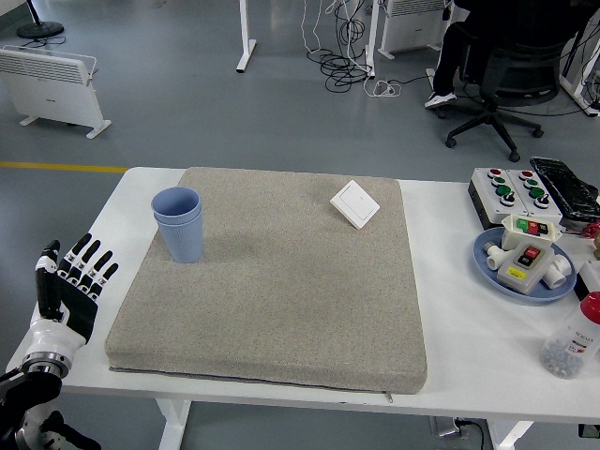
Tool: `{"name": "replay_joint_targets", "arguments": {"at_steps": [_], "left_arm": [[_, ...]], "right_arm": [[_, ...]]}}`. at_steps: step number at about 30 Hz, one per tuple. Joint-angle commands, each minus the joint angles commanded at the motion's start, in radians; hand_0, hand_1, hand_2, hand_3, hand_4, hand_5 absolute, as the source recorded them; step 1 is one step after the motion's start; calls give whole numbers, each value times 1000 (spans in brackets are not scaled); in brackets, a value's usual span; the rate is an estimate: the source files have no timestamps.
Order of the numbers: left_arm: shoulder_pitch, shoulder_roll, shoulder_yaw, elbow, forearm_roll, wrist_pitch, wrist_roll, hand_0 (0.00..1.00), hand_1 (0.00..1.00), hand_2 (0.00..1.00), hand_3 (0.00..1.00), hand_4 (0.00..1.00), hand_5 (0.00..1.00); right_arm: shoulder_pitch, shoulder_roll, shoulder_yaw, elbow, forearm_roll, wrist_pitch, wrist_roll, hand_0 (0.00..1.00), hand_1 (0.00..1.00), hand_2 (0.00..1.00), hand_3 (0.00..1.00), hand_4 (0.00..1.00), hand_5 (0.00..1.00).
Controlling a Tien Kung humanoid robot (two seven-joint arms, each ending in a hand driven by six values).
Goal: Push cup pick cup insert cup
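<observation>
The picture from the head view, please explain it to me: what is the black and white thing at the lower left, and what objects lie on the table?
The camera sits high on a humanoid robot and looks down over a white table. The black and white thing is the robot's left hand, five fingers spread, holding nothing, at the table's left edge. The right hand is out of view. A grey mat covers most of the table. On it stand blue cups, nested one in another, and a white switch plate lies near its far edge. At the right are a button box, a blue plate with small switch parts, and a clear bottle with a red cap.
</observation>
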Motion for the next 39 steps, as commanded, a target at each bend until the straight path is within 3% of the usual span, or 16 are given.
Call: {"name": "replay_joint_targets", "arguments": {"at_steps": [39], "left_arm": [[5,-7,3,22,3,2,-5,853,875,943,876,606,998]], "right_arm": [[-8,3,10,0,0,3,-2,690,592,623,546,109,465]]}}
